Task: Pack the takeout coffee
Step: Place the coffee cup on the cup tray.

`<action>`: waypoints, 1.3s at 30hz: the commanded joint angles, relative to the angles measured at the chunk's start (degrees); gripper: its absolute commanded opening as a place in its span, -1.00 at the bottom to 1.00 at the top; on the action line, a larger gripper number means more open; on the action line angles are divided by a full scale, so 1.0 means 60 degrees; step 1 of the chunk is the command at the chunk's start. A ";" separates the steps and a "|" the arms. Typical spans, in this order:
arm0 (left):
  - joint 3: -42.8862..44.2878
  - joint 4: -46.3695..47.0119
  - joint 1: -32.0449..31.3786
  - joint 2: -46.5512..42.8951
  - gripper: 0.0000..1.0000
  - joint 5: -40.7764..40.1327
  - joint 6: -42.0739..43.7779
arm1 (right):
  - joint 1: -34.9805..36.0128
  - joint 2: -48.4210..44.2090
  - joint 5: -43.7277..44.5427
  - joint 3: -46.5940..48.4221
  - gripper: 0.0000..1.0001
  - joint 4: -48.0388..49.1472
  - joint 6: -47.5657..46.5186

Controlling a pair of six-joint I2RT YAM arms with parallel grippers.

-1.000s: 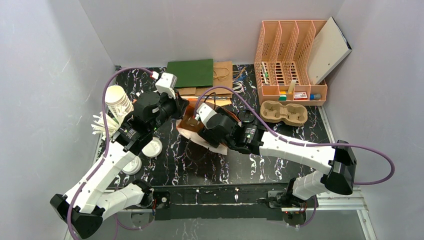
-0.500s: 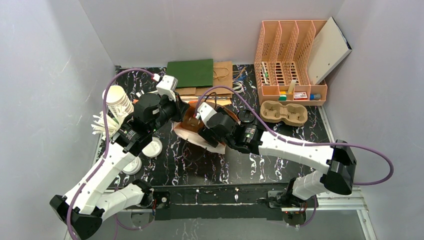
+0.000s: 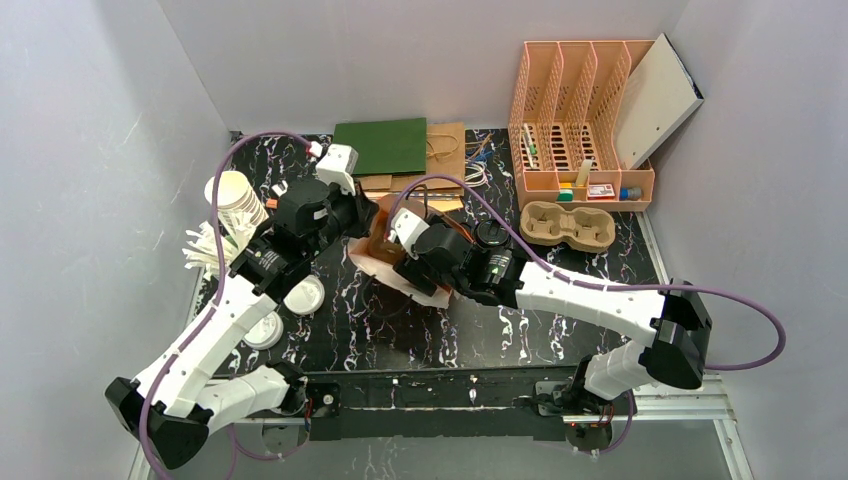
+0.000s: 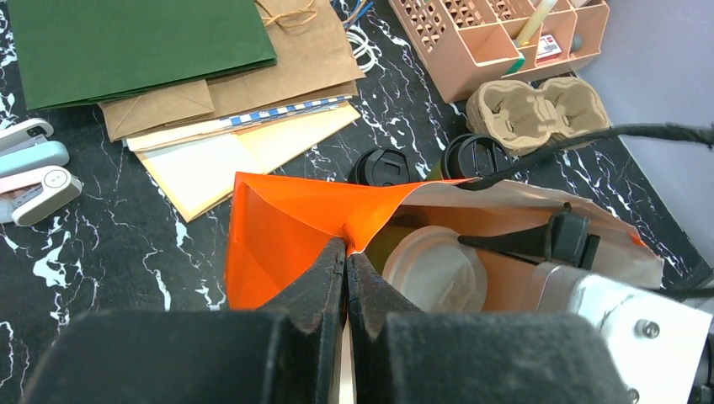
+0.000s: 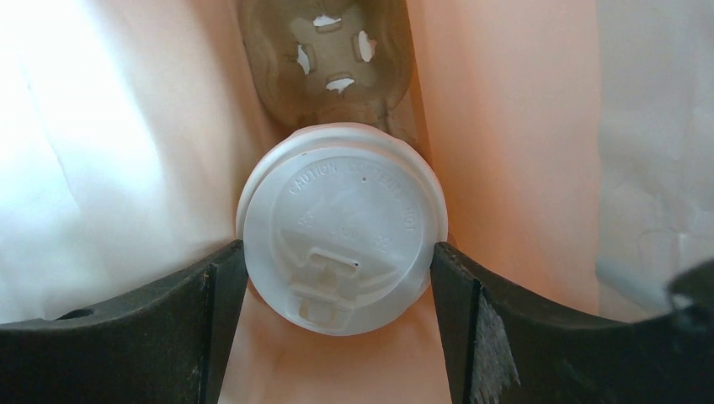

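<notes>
An orange paper bag (image 4: 278, 227) lies with its mouth open in the middle of the table (image 3: 330, 340). My left gripper (image 4: 346, 252) is shut on the bag's upper rim, holding the mouth up. My right gripper (image 5: 337, 261) reaches inside the bag, both fingers pressed against a white-lidded cup (image 5: 341, 223) whose lid shows in the left wrist view. A brown pulp carrier (image 5: 324, 59) lies deeper in the bag. Two black-lidded takeout coffee cups (image 4: 383, 166) (image 4: 476, 156) stand on the table just behind the bag, one showing from above (image 3: 492, 233).
A stack of white paper cups (image 3: 237, 203) and loose white lids (image 3: 305, 295) sit at the left. Flat green and brown bags (image 3: 380, 147) lie at the back, a pulp cup carrier (image 3: 568, 224) and a peach desk organizer (image 3: 580, 120) at the right. A stapler (image 4: 38, 172) lies far left.
The left arm has shifted slightly right and the right arm barely left, and the bag's mouth has moved with them. The grips are the same.
</notes>
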 commanded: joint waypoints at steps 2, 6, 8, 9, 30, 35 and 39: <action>0.0548 0.0090 -0.0061 0.0287 -1.00 -0.0117 0.0016 | -0.0009 0.0133 -0.0549 0.0470 0.01 -0.0558 -0.0382; 0.0871 0.0144 -0.0072 0.0653 -1.00 0.0008 0.0048 | 0.0003 0.0169 -0.0578 0.0644 0.00 -0.0768 -0.0605; 0.0968 0.0235 -0.0073 0.0813 -1.00 0.0086 0.0028 | 0.0025 0.0203 -0.0558 0.0714 0.01 -0.0852 -0.0753; 0.1009 0.0287 -0.0073 0.0879 -1.00 0.0133 0.0021 | 0.0032 0.0239 -0.0528 0.0757 0.00 -0.0896 -0.0801; 0.1496 0.0022 -0.0060 0.1063 -1.00 0.0241 0.0109 | 0.0027 0.0334 0.0145 0.0783 -0.01 -0.0805 -0.1646; 0.1294 0.0027 -0.0070 0.0828 -1.00 0.0352 0.0430 | -0.0215 0.0184 -0.0386 0.0605 -0.01 -0.0983 -0.1192; 0.1151 -0.0006 -0.0061 0.0670 -1.00 0.0587 0.0557 | -0.0357 0.0286 -0.0401 0.0587 -0.02 -0.1060 -0.1458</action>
